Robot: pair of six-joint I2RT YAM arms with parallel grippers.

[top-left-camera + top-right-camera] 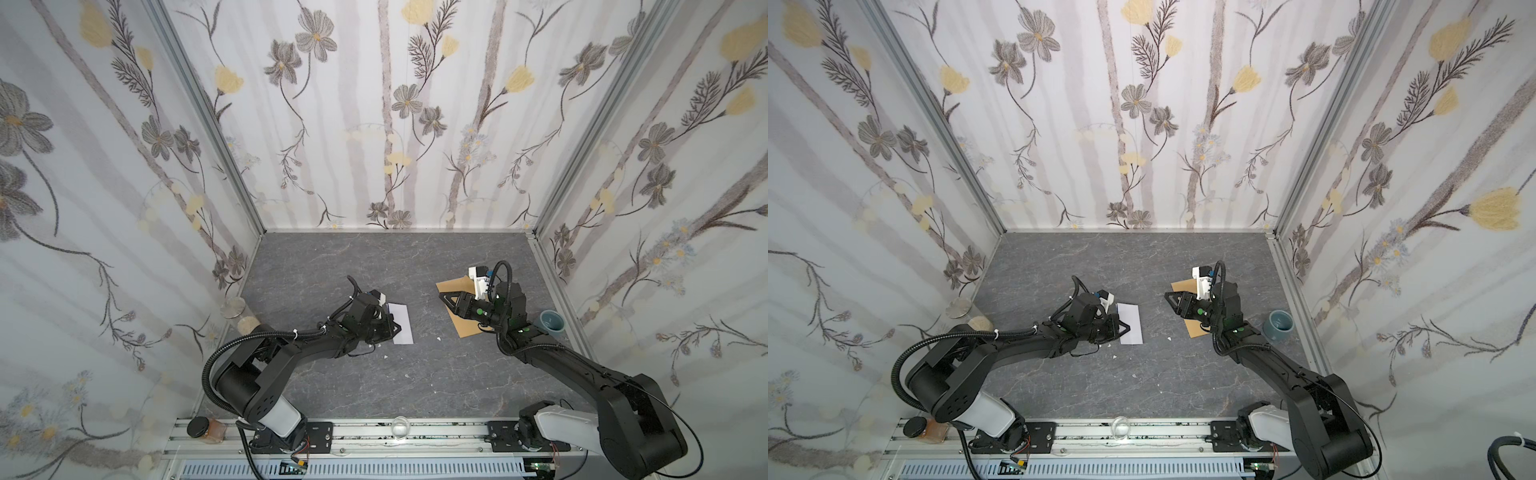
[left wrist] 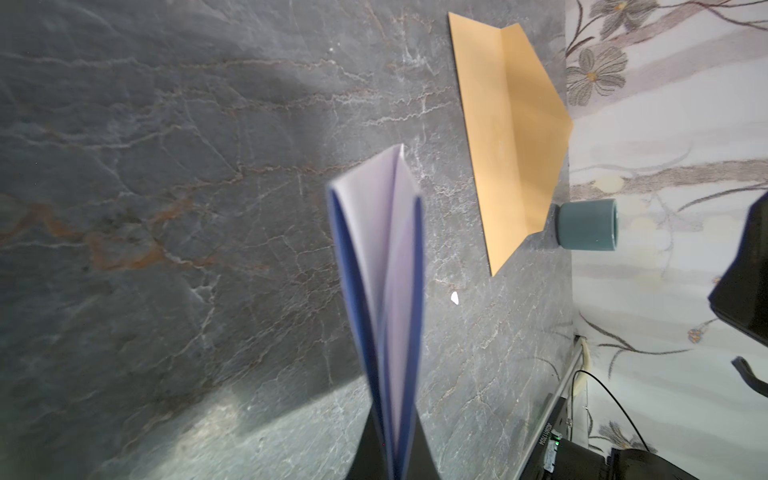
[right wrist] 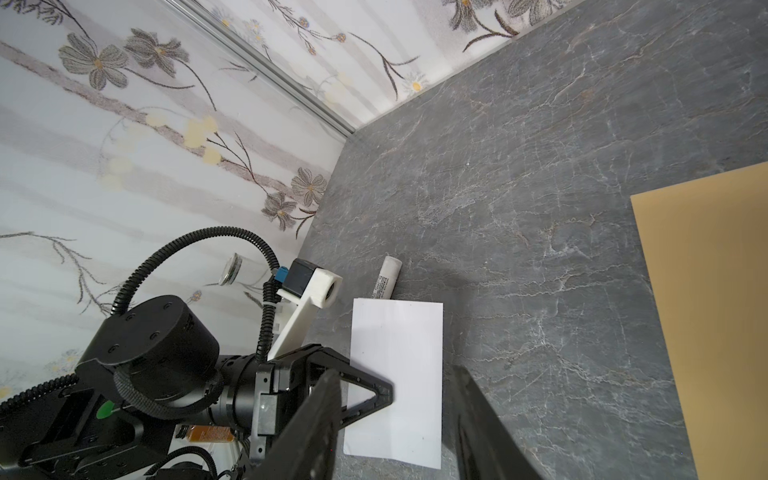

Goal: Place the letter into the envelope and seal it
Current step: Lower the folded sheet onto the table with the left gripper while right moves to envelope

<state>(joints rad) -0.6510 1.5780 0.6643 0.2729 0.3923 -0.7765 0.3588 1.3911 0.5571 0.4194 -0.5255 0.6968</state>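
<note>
White folded paper, blue-bordered, the letter (image 2: 382, 257), is clamped in the left claw (image 1: 397, 328). Ahead of it the tan kraft envelope (image 2: 511, 137), flap pointed, is laid flat by the right claw (image 1: 443, 297), whose fingers are held apart. Beyond, a round blue-grey cup (image 1: 552, 325) is stood, contents unseen.

Bench (image 1: 374, 374): dark grey, marble-veined. Lying on it: tan envelope (image 2: 511, 137), flap open, with teal cup (image 2: 588, 224) just beside. Also white glue stick (image 3: 387, 277) and white scrap (image 2: 455, 297).

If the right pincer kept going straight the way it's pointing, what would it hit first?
Most likely the letter, held in the shut left pincer: the right wrist view shows it straight ahead of the open right pincer. Depth is unclear, so it might pass above.
</note>
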